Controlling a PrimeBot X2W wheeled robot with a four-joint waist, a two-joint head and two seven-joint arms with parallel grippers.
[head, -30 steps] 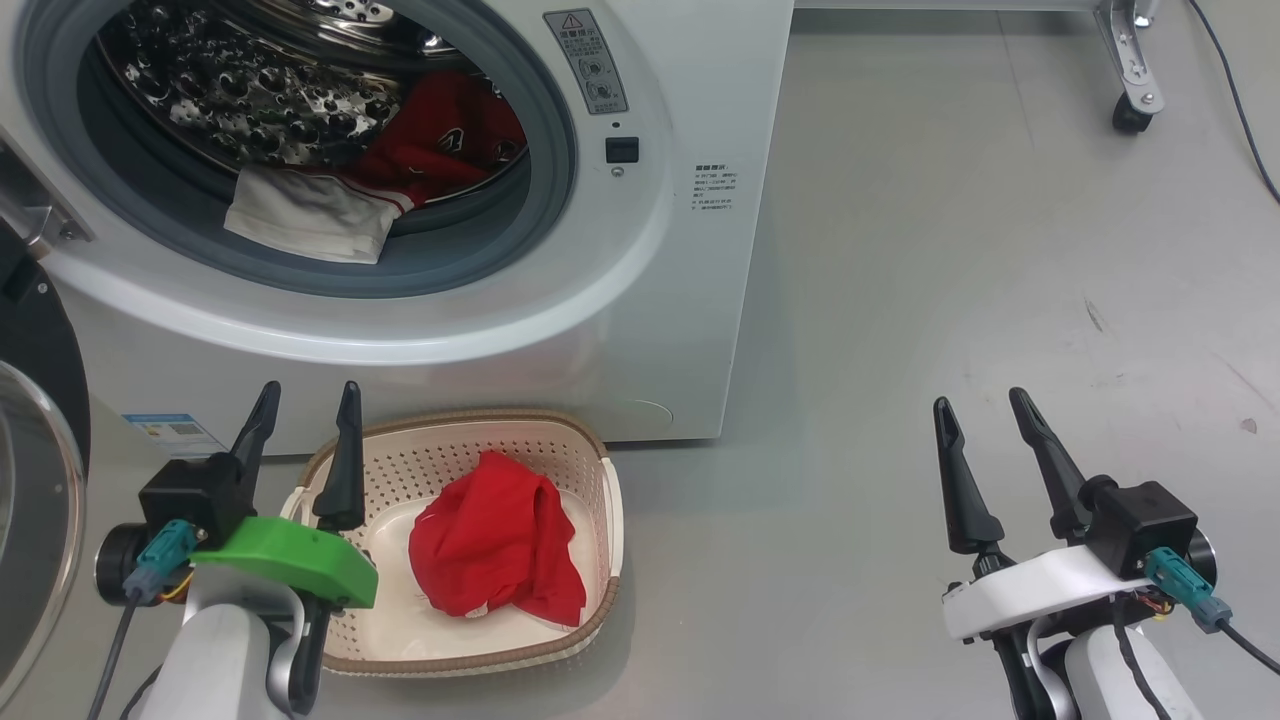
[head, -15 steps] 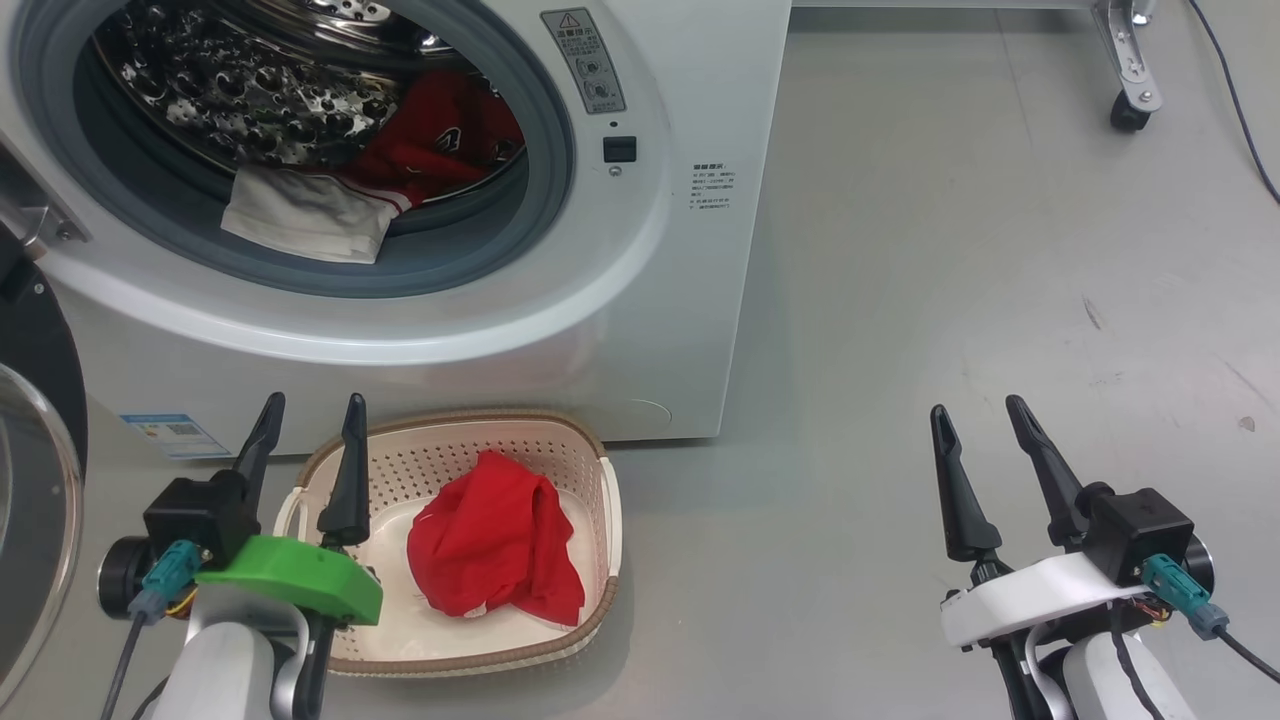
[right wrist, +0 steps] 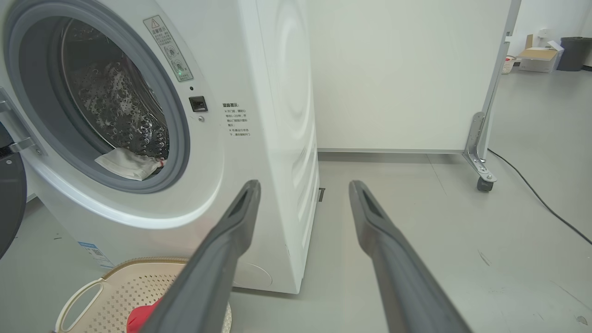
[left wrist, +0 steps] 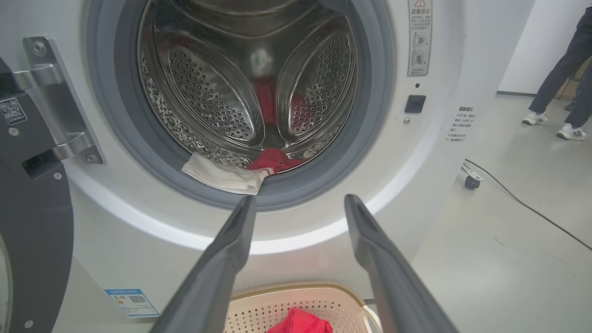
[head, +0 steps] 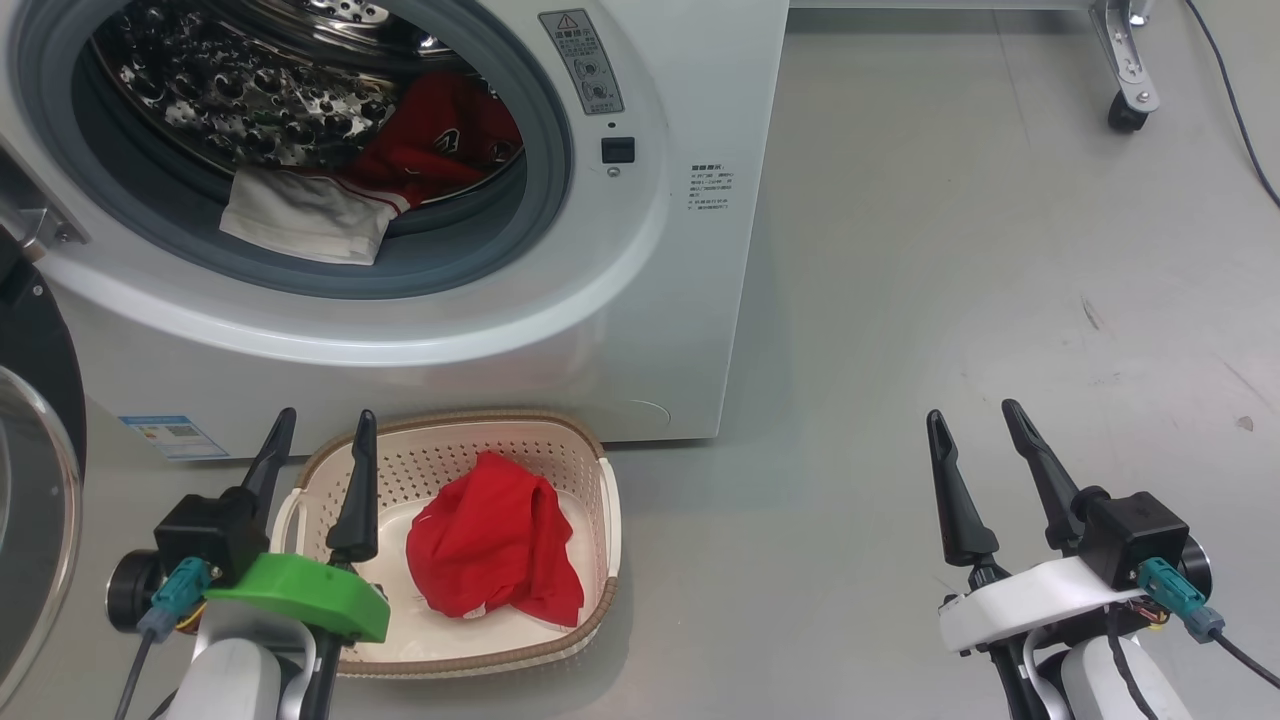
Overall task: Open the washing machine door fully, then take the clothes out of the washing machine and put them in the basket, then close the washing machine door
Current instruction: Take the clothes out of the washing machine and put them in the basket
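**Door open, one red garment in the basket**

At the far left, the door (head: pixel 40 360) is seen swung open. The left gripper (head: pixel 327 414) is held by the left end of the basket (head: pixel 606 500), fingers spread wide and empty. The basket is set just in front of the washing machine (head: pixel 660 300), with a red garment (head: pixel 495 545) lying in it. A white garment (head: pixel 300 218) is draped over the drum's lip, a second red garment (head: pixel 440 140) behind it. The right gripper (head: pixel 970 410) is held wide and empty, well apart from the machine.
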